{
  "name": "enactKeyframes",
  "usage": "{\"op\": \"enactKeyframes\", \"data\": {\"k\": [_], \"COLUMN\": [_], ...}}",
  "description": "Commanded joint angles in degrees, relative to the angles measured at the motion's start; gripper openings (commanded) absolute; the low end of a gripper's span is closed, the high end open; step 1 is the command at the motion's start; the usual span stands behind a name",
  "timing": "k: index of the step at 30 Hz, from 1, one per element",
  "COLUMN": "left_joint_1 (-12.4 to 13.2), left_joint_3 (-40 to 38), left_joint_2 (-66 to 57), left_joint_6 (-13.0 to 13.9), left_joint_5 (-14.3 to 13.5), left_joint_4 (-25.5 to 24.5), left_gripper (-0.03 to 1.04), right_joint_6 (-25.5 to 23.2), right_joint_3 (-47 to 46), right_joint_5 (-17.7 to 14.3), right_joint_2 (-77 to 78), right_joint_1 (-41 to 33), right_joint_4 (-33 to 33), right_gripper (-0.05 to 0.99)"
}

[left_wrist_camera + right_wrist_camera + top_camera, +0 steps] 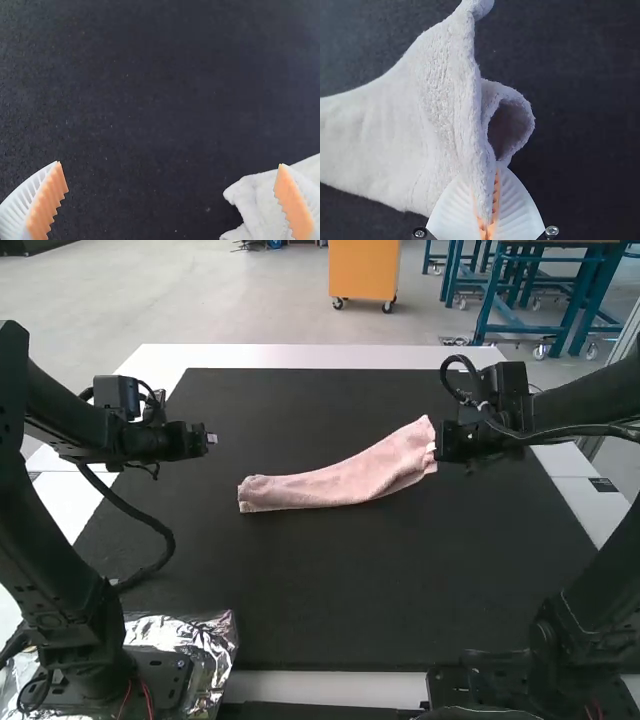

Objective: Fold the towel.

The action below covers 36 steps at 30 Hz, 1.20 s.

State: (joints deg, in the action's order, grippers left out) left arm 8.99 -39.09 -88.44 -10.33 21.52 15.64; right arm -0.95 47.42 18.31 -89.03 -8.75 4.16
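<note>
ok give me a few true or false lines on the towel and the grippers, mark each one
1. The right gripper is closed on one end of the towel. True.
2. The left gripper also grips the towel. False: its fingers are open, with nothing between them.
3. The towel is spread out as a flat square. False: it forms a long, narrow strip.
4. A dark mat is under the towel. True.

Both wrist views cut off the towel [340,482]; its part inside the right tool [436,446] is hidden.
</note>
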Motion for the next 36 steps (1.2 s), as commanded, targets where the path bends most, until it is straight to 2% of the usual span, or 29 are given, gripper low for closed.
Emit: {"op": "enactKeyframes", "data": {"k": [1,6,14,17,22,36], "left_joint_1": [0.2,0.9,4.5,5.3,6.4,9.3], "left_joint_3": [-2.1,-2.0,-0.2,0.6,1.7,3.6], "left_joint_2": [1.3,1.2,1.2,1.2,1.2,1.1], "left_joint_6": [1.5,2.0,3.2,5.0,6.3,8.0], "left_joint_5": [0.6,-0.3,-0.5,-0.5,-0.5,-0.2], "left_joint_4": [0.7,1.5,1.9,2.1,3.2,5.2], "left_gripper": [0.97,0.97,0.97,0.97,0.97,0.97], "right_joint_6": [-2.8,-3.0,-4.9,-4.8,-4.9,-4.6], "right_joint_3": [1.6,2.8,9.4,13.2,19.8,34.4], "right_joint_5": [2.5,0.3,-1.0,-1.4,-1.4,-1.4], "right_joint_2": [-0.1,-4.8,-14.1,-17.7,-23.7,-36.2], "right_joint_1": [-4.3,-13.1,-22.9,-25.3,-29.1,-36.7], "right_joint_4": [-0.3,1.6,4.4,4.4,4.0,1.0], "right_gripper": [-0.02,-0.03,-0.02,-0.02,-0.02,-0.02]}}
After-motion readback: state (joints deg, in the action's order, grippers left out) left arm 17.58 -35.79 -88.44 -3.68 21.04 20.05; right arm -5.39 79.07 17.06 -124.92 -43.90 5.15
